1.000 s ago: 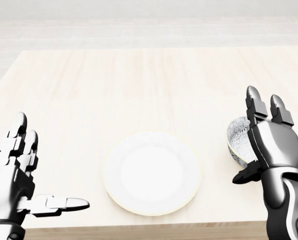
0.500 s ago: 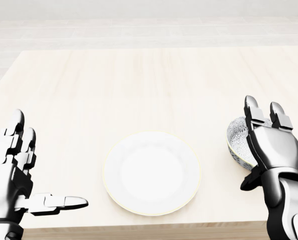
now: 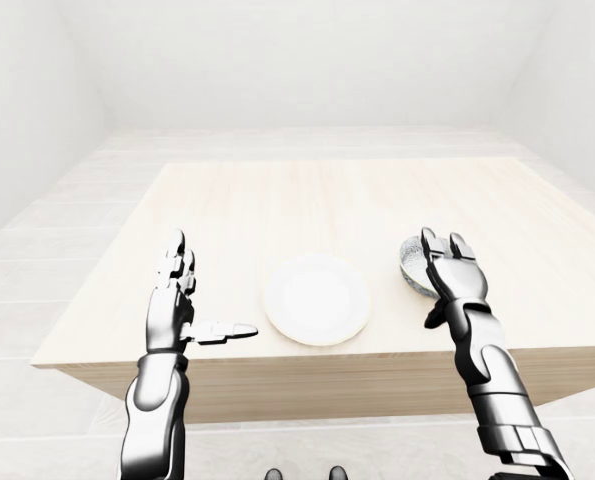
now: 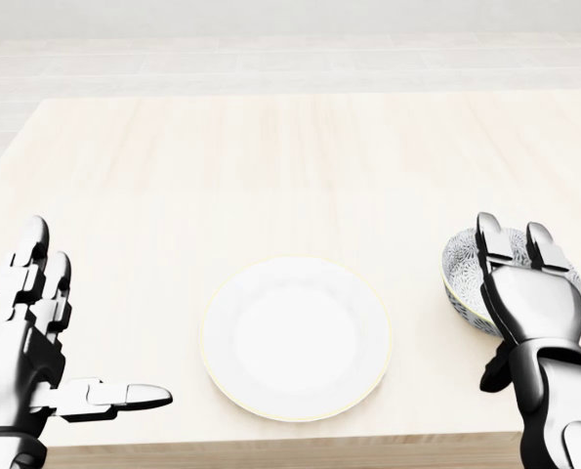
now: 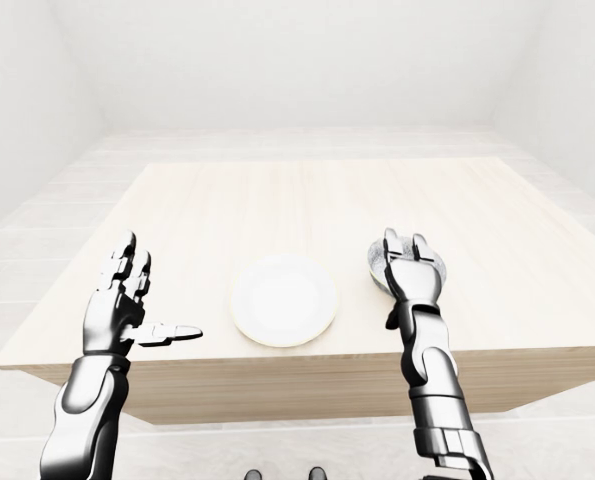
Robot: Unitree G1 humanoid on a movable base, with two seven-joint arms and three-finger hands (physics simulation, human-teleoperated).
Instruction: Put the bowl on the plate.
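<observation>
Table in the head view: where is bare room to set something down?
Bare: the upper half of the table, above the plate, and the strip between left hand and plate. Crowded: the right side, where the right hand stands at the bowl.

We see a white plate (image 4: 295,337) with a yellowish rim, a bowl (image 4: 461,269) finely patterned black on white, and a pale wood-grain table (image 4: 270,166). Our left hand (image 4: 17,352) and right hand (image 4: 534,298) are silver and black.

Bare table (image 4: 270,156) between bowl (image 4: 463,274) and plate (image 4: 296,338).
</observation>
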